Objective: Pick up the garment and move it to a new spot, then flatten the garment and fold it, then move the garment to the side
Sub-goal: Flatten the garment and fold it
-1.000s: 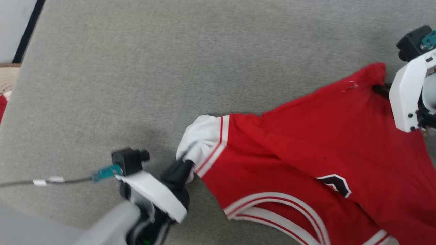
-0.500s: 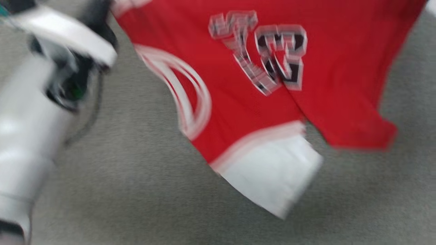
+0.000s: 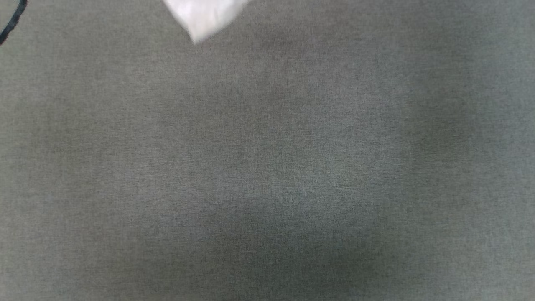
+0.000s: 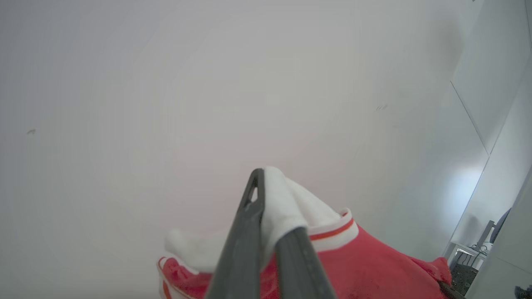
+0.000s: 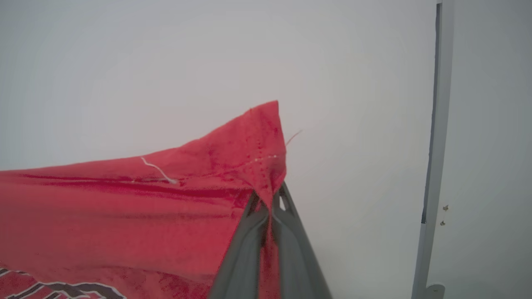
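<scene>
The garment is a red jersey with white sleeves and red-and-white trim. In the left wrist view my left gripper [image 4: 270, 207] is shut on its bunched white sleeve [image 4: 303, 207], the red body [image 4: 374, 265] trailing off to the lower right. In the right wrist view my right gripper [image 5: 268, 197] is shut on a red hem corner [image 5: 262, 145], and the cloth [image 5: 124, 199] spreads left with part of the number print at the bottom edge. In the head view a white sleeve tip [image 3: 205, 19] pokes in at the top edge.
A grey fabric surface [image 3: 267, 167] spreads across the head view, with a black cable [image 3: 10, 25] at the top left corner. Both wrist views face a pale wall [image 4: 208, 83]. A vertical pale frame [image 5: 434, 145] stands at the right.
The head camera has swung, so the picture shifted. The jersey and both grippers slid up out of it, leaving a sleeve tip at the top. Both grips held.
</scene>
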